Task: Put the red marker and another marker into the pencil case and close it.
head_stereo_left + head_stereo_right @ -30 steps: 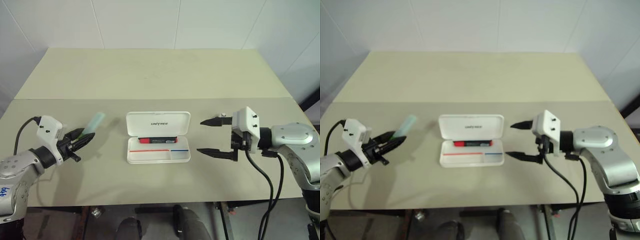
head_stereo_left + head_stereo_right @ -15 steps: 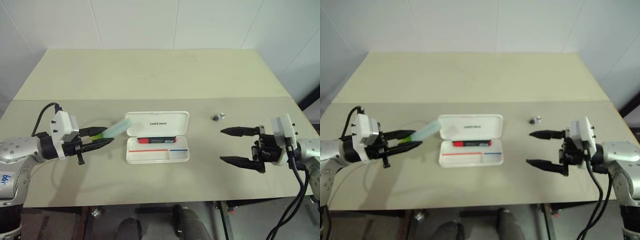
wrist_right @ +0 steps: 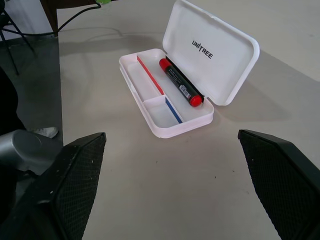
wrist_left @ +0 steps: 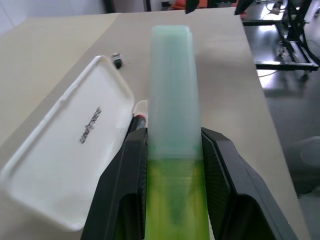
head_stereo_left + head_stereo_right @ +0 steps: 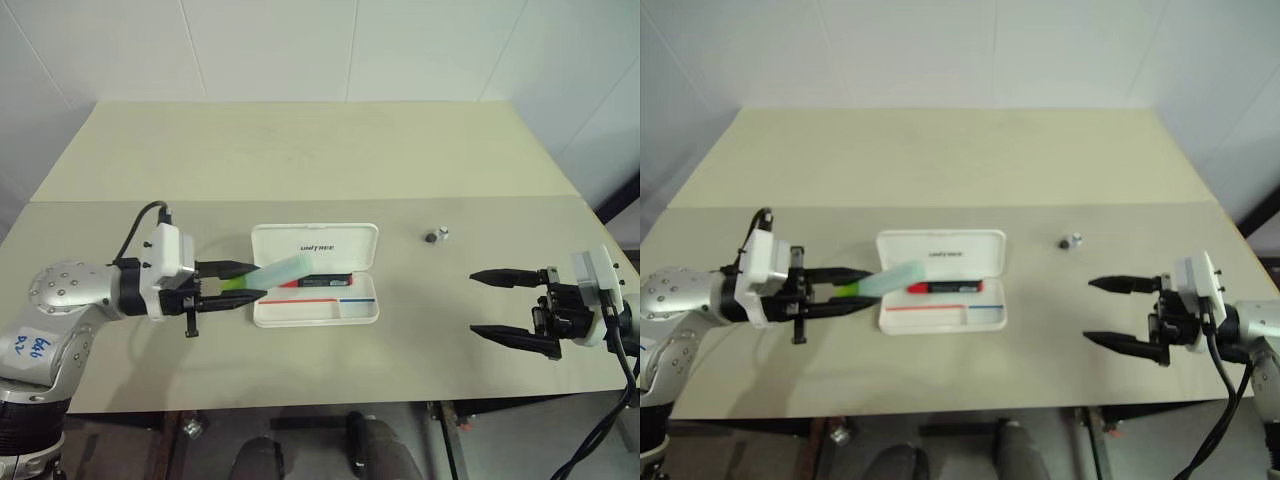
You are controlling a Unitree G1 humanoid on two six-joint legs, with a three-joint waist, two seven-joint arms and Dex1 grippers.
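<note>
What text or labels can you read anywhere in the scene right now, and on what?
"UNITREE": dark print inside the open lid of the pencil case.
Print along the red marker barrel: too small to read.
Handwritten blue characters on a white sticker on the left arm: not clearly legible.

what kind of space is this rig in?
Probably a lab or test bay: bare beige table against plain white panel walls, and metal equipment frames on the floor beyond the table edge.

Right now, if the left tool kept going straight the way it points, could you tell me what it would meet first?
Probably the open pencil case: the left tool points at it, and the green marker it holds already reaches over the case's near end. Height above the tray is unclear.
</note>
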